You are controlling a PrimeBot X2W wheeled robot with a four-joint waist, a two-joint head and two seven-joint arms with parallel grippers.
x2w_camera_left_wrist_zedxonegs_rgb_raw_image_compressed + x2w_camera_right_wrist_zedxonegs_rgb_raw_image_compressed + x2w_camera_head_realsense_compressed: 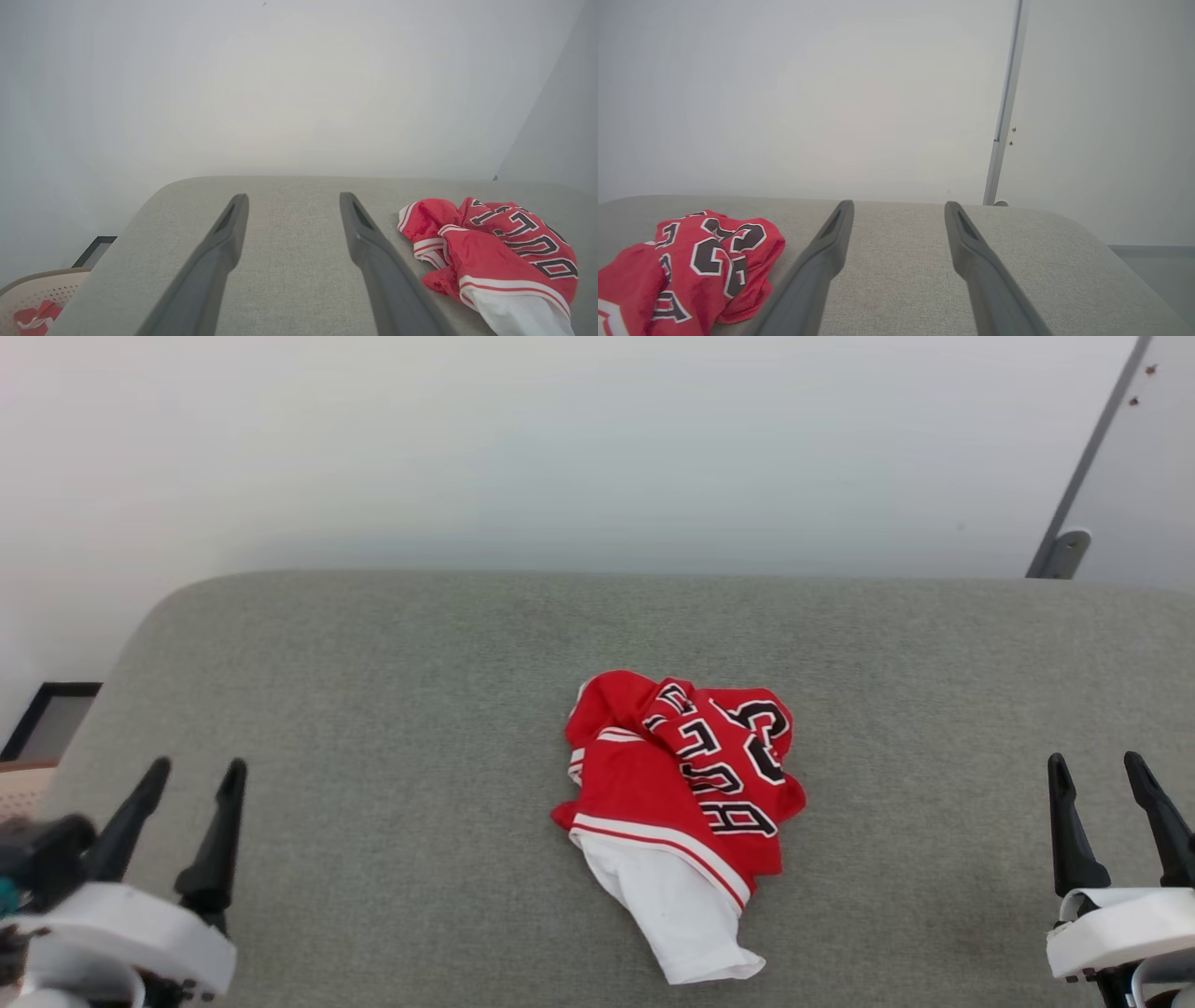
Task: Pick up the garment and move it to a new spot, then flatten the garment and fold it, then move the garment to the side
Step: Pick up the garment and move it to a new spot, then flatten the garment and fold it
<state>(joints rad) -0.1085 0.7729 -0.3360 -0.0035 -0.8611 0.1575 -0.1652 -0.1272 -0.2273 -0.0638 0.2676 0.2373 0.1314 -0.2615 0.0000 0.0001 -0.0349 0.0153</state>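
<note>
- Lying crumpled mid-frame on the grey desk (373, 709), the garment (677, 775) trails a white sleeve (686, 915) downward.
- Left hand (201, 765), lower left, and right hand (1094, 758), lower right, stand open and empty, well apart from it.
- Better to pinch bunched red cloth than the loose sleeve.

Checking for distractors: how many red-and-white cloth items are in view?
2: the garment crumpled at the middle of the grey cushion; a smaller red-and-white cloth in the pale basket beside its left end. The basket may hide more.
</note>
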